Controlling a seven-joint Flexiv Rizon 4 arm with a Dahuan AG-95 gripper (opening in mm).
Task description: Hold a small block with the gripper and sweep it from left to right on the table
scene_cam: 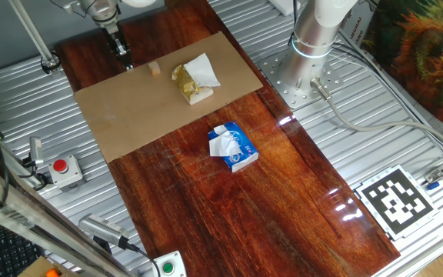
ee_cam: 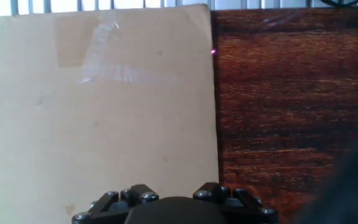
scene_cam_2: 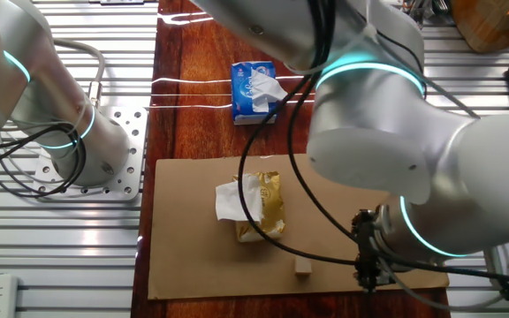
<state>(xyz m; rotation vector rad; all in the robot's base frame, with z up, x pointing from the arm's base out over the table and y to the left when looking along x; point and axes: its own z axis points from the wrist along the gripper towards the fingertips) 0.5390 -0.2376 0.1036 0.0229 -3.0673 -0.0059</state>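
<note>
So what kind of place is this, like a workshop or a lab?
Most likely a robotics lab bench: a robot arm column bolted to a ribbed metal surround, a red emergency stop button, and a printed calibration marker beside the table.

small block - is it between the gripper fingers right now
No, the small block lies free on the cardboard sheet, apart from the gripper, beside the yellowish crumpled lump.

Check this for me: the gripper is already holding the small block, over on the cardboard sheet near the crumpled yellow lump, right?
Not quite. The gripper holds nothing: the small block lies free on the cardboard sheet, apart from the fingers, as one fixed view shows. The rest stands: it sits on the cardboard near the crumpled yellow lump.
</note>
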